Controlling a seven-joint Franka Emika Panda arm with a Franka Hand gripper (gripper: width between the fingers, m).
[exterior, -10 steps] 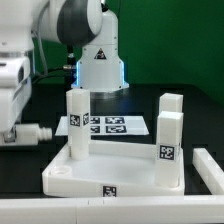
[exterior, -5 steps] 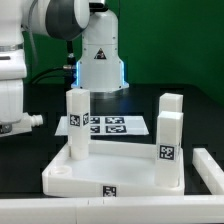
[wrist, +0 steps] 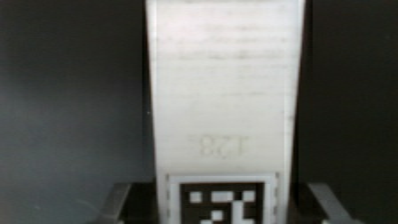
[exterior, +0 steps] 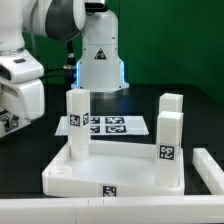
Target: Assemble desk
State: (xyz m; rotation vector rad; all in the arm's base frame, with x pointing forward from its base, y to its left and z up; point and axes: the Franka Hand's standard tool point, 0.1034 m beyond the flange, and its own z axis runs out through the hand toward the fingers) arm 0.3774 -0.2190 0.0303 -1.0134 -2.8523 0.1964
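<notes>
**Fourth leg being carried over the table**

You are seeing the gripper (wrist: 214, 212) grasping a white leg (wrist: 221, 100), at the exterior view's left. The tabletop (exterior: 115, 170) is already holding three legs (exterior: 78, 122), and next you are probably setting this one down on the table.

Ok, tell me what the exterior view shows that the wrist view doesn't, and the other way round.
Exterior only: the tabletop with three legs standing at its corners, the marker board and the robot's base. Wrist only: a close look at the held leg, its long face and tag, between the claw's fingers. Both: that held leg, though the exterior view shows just a tagged end at its left edge.
</notes>
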